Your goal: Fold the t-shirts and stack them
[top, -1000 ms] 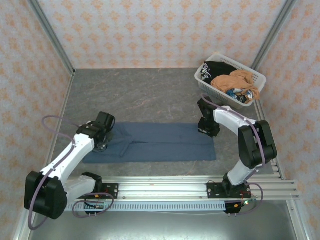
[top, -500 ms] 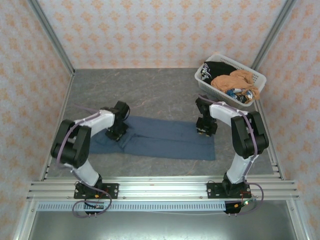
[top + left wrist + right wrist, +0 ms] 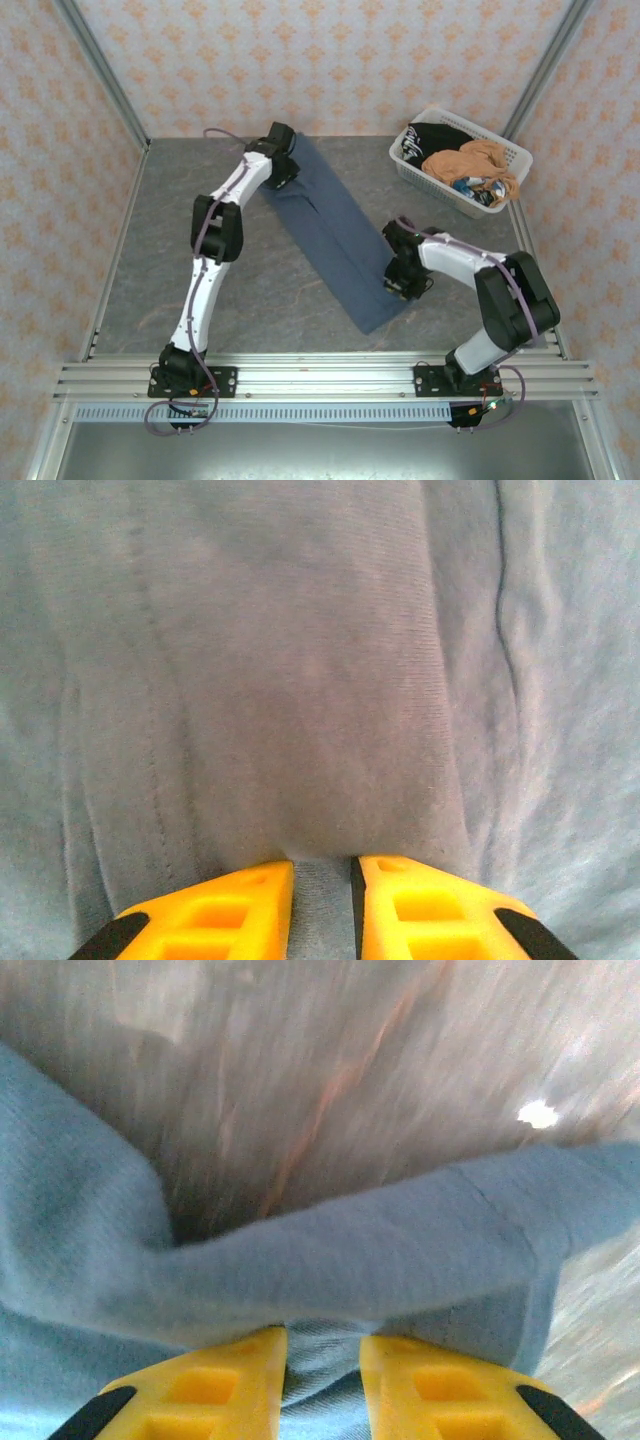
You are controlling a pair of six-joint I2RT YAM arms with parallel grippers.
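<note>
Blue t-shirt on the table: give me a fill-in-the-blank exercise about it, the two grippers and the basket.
1. The slate-blue t-shirt lies folded in a long strip running ____ across the table.
2. The left gripper is shut on the strip's ____ end, the right gripper on its near end.
3. The white basket stands at the table's far ____ corner.

Missing words: diagonally; far; right.

We can't read the print on the black t-shirt (image 3: 440,133) — too small — and the table (image 3: 300,1060) blurs at the right wrist.
</note>
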